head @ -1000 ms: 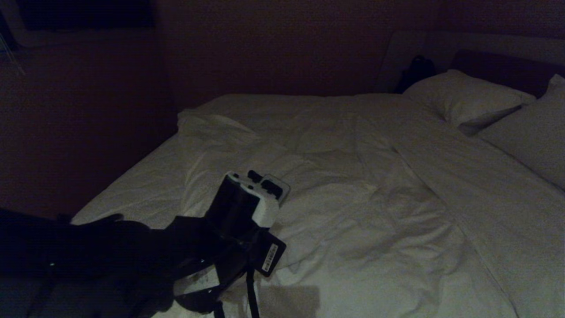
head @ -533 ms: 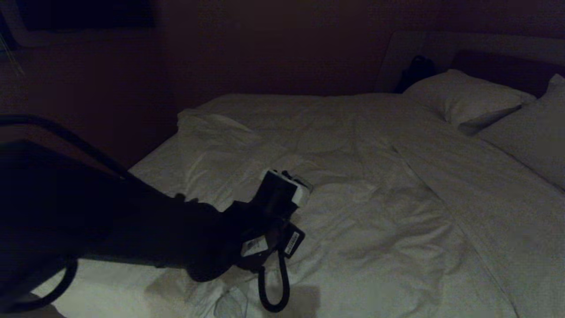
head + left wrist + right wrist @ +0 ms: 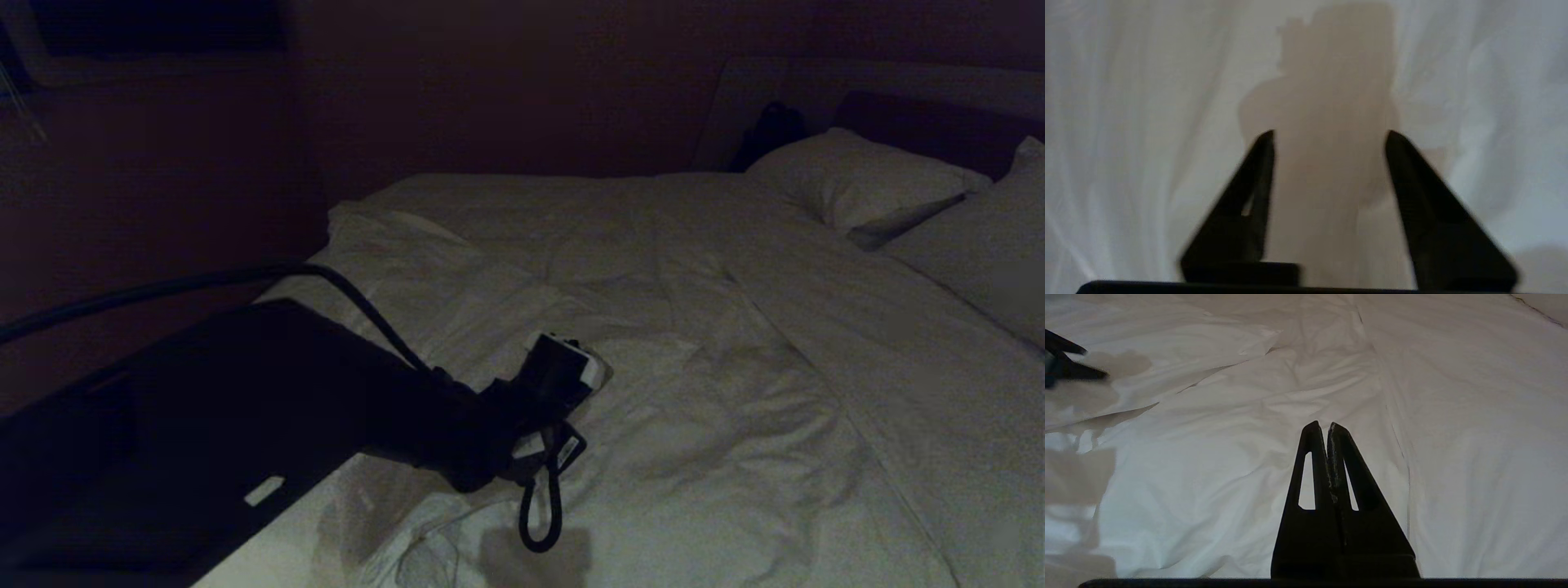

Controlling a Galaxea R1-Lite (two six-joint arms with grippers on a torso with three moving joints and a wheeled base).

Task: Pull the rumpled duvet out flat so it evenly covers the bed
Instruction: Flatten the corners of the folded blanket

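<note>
White cloth is filling nearly the whole scene: the duvet [image 3: 653,327] is lying over the bed [image 3: 269,339], soft and puffy, creased into shallow ridges. From the head view, a rumpled fold is bunching at about 10 o'clock, near the bed's far left corner, and more crumpled cloth is gathering at 6 o'clock by the near edge. A long straight seam or fold is running from 12 o'clock down toward 4 o'clock. Two plump pillows [image 3: 857,184] are resting at 2 o'clock against a dark headboard [image 3: 939,122].

The left gripper [image 3: 1329,136] is reaching in from 8 o'clock and hovering over the duvet's wrinkled middle, casting a blocky shadow on the cloth. Its dark, wedge-shaped fingers [image 3: 1259,171] are standing spread apart with nothing between them. The right gripper [image 3: 1327,426] is hanging above smoother duvet, its fingers pressed together and holding nothing.

The step in hand is probably taking a first pinch of cloth. To do it well, the left gripper should be lowering onto a raised ridge, not flat fabric, so the fingers are closing around a real fold. The pull should then be running low and steady toward the side where the cloth is bunching, since thick filling is likely dragging and springing back if tugged in jerks.
</note>
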